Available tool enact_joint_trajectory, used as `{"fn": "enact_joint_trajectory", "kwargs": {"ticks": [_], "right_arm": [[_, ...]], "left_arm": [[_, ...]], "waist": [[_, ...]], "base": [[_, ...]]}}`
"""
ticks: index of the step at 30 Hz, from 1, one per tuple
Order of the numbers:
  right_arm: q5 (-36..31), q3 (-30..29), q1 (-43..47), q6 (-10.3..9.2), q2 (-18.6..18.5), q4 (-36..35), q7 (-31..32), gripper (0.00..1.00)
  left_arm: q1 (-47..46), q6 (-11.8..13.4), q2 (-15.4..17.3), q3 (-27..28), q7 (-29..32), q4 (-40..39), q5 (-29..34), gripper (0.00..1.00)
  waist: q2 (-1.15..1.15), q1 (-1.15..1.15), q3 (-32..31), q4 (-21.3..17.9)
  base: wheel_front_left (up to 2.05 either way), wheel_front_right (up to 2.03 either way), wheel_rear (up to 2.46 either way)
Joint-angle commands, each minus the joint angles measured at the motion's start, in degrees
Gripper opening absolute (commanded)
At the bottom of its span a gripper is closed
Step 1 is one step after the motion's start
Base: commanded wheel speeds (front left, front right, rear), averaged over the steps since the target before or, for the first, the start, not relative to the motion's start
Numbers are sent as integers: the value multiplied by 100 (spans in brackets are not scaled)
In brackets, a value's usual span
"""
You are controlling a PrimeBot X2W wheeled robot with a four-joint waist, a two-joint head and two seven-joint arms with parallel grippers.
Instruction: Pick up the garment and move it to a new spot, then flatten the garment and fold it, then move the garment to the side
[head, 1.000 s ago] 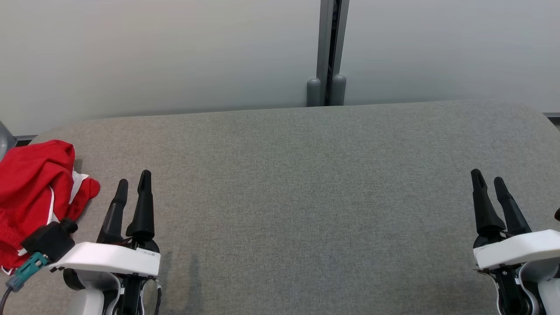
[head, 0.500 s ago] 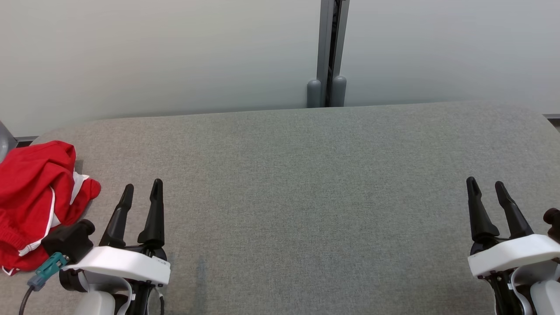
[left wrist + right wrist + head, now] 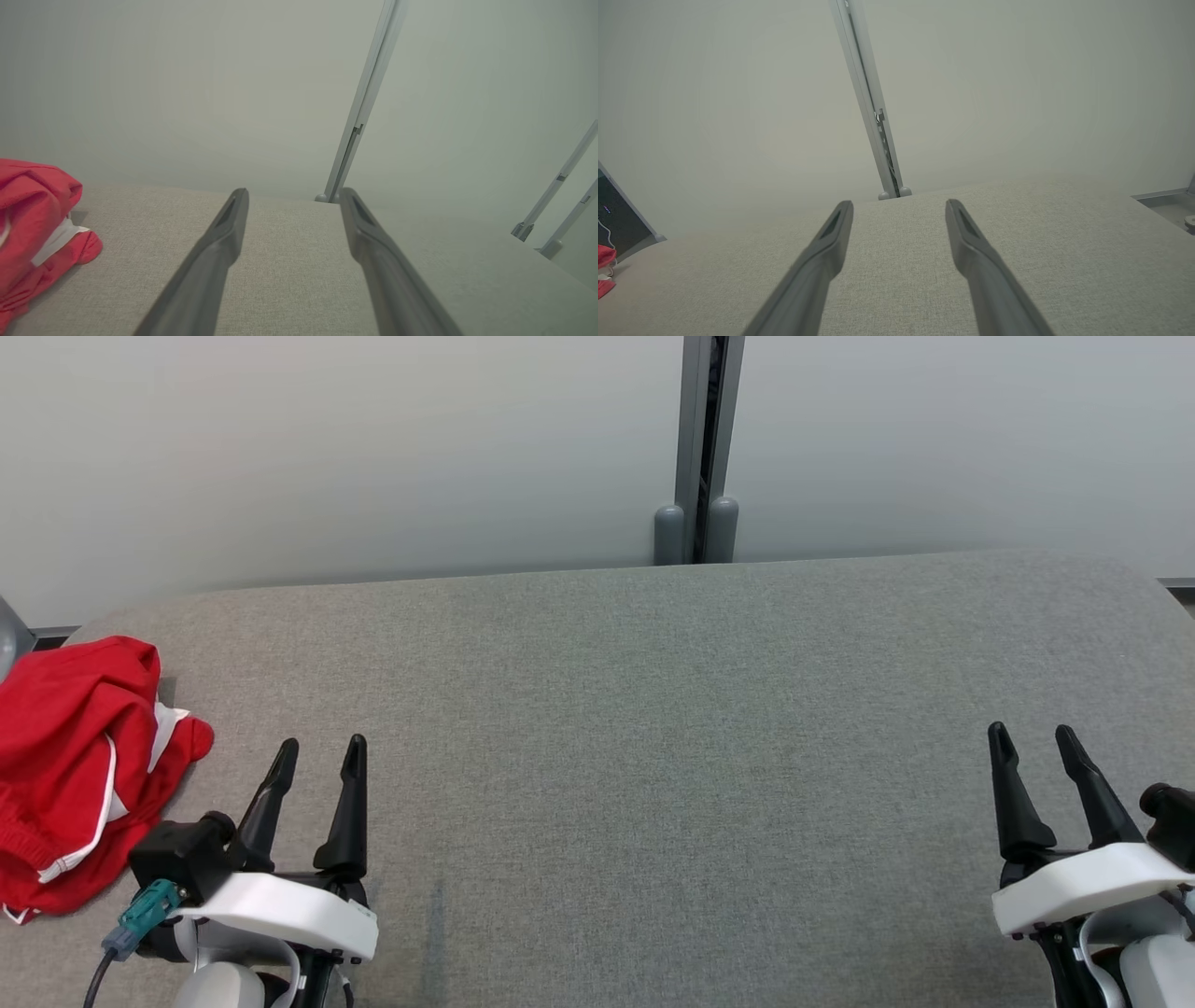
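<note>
A big grey cloth table [image 3: 653, 756] sits by a pale wall [image 3: 373, 448]. Both claws gape wide, holding nothing.

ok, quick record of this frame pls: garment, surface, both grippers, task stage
garment: red with white trim, crumpled heap at the table's left end
table: grey fabric top
left gripper: jaws open, empty, just right of the garment, fingers apart from it
right gripper: jaws open, empty, near the table's right end
backdrop: pale wall panels, grey post between them
task stage: garment not yet picked up
</note>
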Motion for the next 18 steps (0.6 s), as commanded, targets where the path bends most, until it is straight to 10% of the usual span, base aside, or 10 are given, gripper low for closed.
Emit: {"fn": "enact_joint_trajectory", "kwargs": {"ticks": [1,18], "right_arm": [[-144,15,-108,23,-45,18,-61,100],[-811,-35,-43,26,55,143,-275,100]], "left_arm": [[-138,11,44,10,-49,3,154,100],[-192,126,-29,196,-259,488,843,100]], "waist": [[0,0,-2,-3],[0,0,2,13]], "base": [[0,0,0],[0,0,0]]}}
